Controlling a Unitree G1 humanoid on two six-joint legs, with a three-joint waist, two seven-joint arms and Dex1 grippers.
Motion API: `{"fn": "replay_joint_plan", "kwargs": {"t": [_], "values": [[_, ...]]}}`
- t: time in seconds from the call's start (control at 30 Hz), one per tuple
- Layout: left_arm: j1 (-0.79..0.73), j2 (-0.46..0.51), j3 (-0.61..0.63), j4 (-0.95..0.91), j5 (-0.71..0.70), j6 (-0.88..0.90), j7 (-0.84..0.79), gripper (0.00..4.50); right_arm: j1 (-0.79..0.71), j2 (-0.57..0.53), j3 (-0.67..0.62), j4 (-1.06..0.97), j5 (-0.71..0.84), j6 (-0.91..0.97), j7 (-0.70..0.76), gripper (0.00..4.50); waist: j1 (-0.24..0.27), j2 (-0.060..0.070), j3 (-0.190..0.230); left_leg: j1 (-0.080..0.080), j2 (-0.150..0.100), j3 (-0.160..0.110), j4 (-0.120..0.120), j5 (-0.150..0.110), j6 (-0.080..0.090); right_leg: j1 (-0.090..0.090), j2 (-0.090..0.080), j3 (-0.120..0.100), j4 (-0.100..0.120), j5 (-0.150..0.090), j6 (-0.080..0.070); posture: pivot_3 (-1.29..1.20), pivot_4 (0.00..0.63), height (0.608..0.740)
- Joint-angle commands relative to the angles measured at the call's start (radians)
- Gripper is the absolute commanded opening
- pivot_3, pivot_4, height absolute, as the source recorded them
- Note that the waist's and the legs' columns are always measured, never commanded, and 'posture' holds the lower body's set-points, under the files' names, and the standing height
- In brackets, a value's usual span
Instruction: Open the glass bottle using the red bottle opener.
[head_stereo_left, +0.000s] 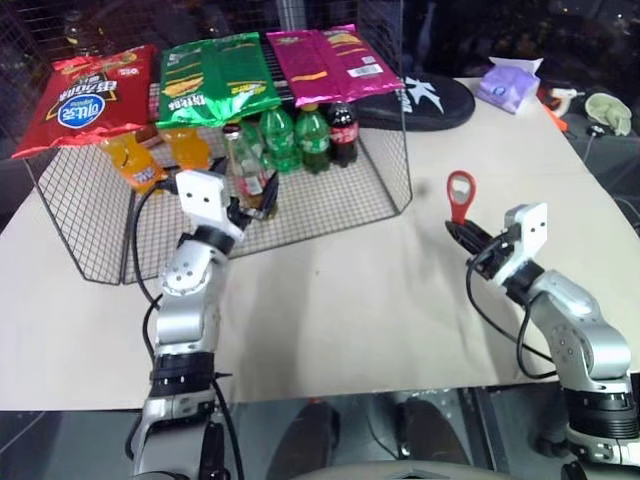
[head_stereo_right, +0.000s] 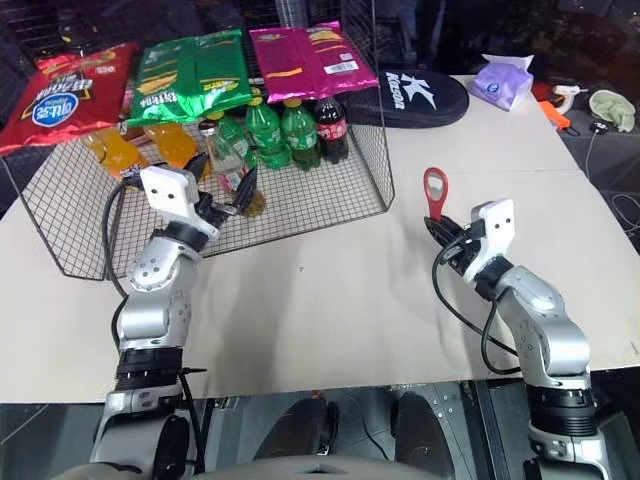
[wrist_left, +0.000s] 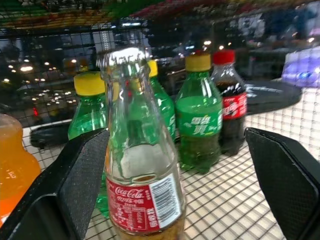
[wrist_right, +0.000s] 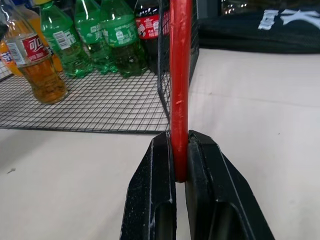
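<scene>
Left wrist view: base of the glass bottle (wrist_left: 142, 175) cut off by the frame edge; its mouth is blurred, so whether a cap sits there cannot be told. Orange drink bottle (wrist_left: 12, 165) cropped at the side. Right wrist view: ring head of the red bottle opener (wrist_right: 180, 85) runs beyond the frame edge.

Lighting's decent on my end — the counter (head_stereo_left: 350, 300) is evenly lit with soft shadows, dark room behind. Left wrist feed is blurry up top, with ceiling lights glinting off the glass bottle (wrist_left: 142, 165) — chip bags (head_stereo_left: 215, 75) look glossy too.
</scene>
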Motion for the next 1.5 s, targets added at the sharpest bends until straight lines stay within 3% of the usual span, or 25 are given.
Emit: {"fn": "replay_joint_plan", "kwargs": {"t": [0.03, 0.87, 0.97, 1.03, 1.07, 1.27, 1.5], "values": [[-0.065, 0.012, 0.012, 0.077, 0.019, -0.053, 0.025, 4.46, -0.007, -0.001, 0.003, -0.024, -0.018, -0.048, 0.002, 0.00, 0.000, 0.000, 0.000, 0.000, 0.000, 0.000, 0.000, 0.000, 0.000, 0.000, 0.000, 0.000, 0.000, 0.000, 0.000, 0.00, 0.150, 0.740], [-0.213, 0.011, -0.026, 0.384, 0.048, -0.110, 0.018, 4.46, 0.047, -0.029, 0.073, -0.065, -0.131, -0.191, 0.038, 0.00, -0.001, 0.000, 0.000, 0.000, -0.001, 0.000, 0.000, 0.000, 0.000, 0.000, 0.000, 0.000, 0.000, 0.000, 0.000, 0.00, 0.150, 0.740], [-0.223, 0.013, -0.028, 0.405, 0.050, -0.125, 0.011, 3.73, 0.053, -0.029, 0.073, -0.064, -0.134, -0.194, 0.039, 0.00, -0.001, 0.000, 0.000, 0.000, -0.001, 0.000, 0.000, 0.000, 0.000, 0.000, 0.000, 0.000, 0.000, 0.000, 0.000, 0.00, 0.150, 0.740], [-0.225, 0.013, -0.028, 0.412, 0.050, -0.129, 0.008, 2.81, 0.055, -0.029, 0.073, -0.064, -0.135, -0.196, 0.040, 0.00, -0.001, 0.000, 0.000, 0.000, -0.001, 0.000, 0.000, 0.000, 0.000, 0.000, 0.000, 0.000, 0.001, 0.000, 0.000, 0.00, 0.150, 0.740], [-0.225, 0.013, -0.028, 0.413, 0.050, -0.131, 0.007, 2.66, 0.055, -0.028, 0.073, -0.064, -0.136, -0.197, 0.040, 0.00, -0.001, 0.000, 0.000, 0.000, -0.001, 0.000, 0.000, 0.000, 0.000, 0.000, 0.000, 0.000, 0.001, 0.000, 0.000, 0.00, 0.150, 0.740], [-0.193, 0.006, -0.031, 0.355, 0.003, -0.117, -0.056, 2.67, 0.055, -0.025, 0.075, -0.063, -0.143, -0.201, 0.041, 0.00, 0.000, 0.000, 0.000, 0.000, -0.001, 0.000, 0.001, 0.000, 0.000, 0.000, 0.000, 0.000, 0.001, 0.000, 0.000, 0.00, 0.150, 0.740], [-0.059, 0.009, -0.086, 0.065, -0.097, -0.024, -0.216, 2.67, 0.056, -0.031, 0.076, -0.056, -0.159, -0.227, 0.046, 0.00, -0.001, 0.000, 0.000, -0.001, 0.000, -0.001, 0.001, 0.000, 0.000, 0.000, 0.000, 0.000, 0.001, 0.000, 0.000, 0.00, 0.150, 0.740]]}}
